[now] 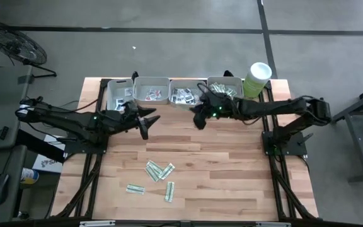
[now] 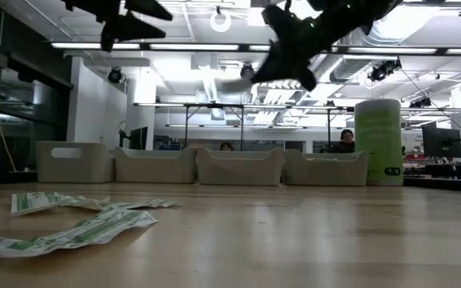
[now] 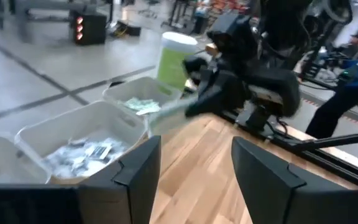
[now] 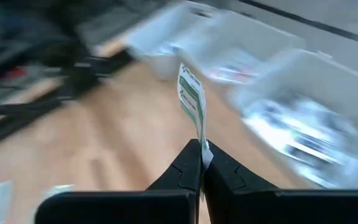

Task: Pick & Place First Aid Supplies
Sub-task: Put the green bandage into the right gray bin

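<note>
Right gripper (image 4: 201, 163) pinched tight on a narrow green-and-white strip (image 4: 191, 102), standing up from between the fingertips, raised clear of the table just short of the row of grey trays (image 1: 151, 82). Left gripper (image 3: 194, 171) spread wide and carrying nothing, hanging near the trays at the left end of the row. Best to carry the strip on over the tray holding the same green strips (image 1: 224, 89), right beside the right gripper and next to the green tub (image 1: 256, 78), and to let go only once fully past the rim. Worth keeping it low and steady too; probably light enough to flutter off line and land on the wood. Not the neighbouring tray of white squarish sachets (image 1: 184, 96), by the look of the sorting. More strips waiting on the table (image 1: 158, 171), well apart from both grippers toward the near edge, some overlapping, one lying off alone (image 1: 135, 188). Pale wooden tabletop (image 1: 232, 170), planked, bare between the loose strips and the trays. Beyond it, in the low view, a bright workshop: ceiling strip lights, benches, monitors, and seated people (image 2: 346, 139) behind the trays. Grey floor all round, marked with dark lines.
</note>
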`<state>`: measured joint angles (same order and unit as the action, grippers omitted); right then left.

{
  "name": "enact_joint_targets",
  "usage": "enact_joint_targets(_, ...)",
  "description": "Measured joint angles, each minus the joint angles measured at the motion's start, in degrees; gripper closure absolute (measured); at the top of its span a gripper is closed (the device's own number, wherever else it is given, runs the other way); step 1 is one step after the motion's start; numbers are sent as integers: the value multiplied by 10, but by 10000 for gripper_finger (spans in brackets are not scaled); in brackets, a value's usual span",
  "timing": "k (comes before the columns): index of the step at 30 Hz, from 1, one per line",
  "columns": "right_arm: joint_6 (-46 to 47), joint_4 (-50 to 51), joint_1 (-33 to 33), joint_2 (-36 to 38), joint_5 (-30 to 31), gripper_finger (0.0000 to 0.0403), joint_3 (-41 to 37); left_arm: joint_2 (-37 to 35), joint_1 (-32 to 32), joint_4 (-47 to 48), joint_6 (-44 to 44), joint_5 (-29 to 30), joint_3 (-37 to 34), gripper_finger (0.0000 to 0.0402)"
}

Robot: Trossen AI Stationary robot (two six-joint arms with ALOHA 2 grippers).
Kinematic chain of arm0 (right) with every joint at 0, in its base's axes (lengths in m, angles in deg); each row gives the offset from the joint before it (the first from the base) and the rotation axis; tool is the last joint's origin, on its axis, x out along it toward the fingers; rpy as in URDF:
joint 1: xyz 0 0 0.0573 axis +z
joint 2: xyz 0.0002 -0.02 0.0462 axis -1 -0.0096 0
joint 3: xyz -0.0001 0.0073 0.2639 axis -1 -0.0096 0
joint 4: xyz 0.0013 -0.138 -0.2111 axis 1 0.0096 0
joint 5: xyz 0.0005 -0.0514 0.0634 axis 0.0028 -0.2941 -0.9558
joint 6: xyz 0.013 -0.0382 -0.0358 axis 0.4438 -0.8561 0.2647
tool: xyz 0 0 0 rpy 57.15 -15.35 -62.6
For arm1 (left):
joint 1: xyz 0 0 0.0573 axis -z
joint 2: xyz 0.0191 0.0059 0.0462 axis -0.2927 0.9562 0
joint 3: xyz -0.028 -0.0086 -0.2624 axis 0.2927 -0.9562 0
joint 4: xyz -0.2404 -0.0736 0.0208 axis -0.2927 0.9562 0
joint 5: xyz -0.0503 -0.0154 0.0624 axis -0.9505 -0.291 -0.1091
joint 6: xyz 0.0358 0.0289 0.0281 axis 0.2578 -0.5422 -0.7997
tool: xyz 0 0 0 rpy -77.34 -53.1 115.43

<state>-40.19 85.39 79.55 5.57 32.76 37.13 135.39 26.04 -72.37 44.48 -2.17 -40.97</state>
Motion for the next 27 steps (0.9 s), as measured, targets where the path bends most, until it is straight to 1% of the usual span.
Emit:
enact_joint_targets(4,22,104,-44,29,47,403,0,-37,0,76,50,6,0,204)
enact_joint_targets(7,38,171,-82,37,64,403,0,-55,0,125,86,3,0,204)
enact_joint_targets(10,56,217,-118,38,79,403,0,-60,0,157,113,-2,0,204)
enact_joint_targets(15,67,238,-173,38,111,403,0,-58,0,183,142,-4,0,204)
enact_joint_targets(20,67,240,-218,32,119,403,0,-58,0,205,166,-3,0,204)
enact_joint_targets(23,83,255,-231,19,140,403,0,-58,0,212,177,-2,0,204)
enact_joint_targets(27,85,254,-233,2,162,403,0,-58,0,215,180,-2,0,204)
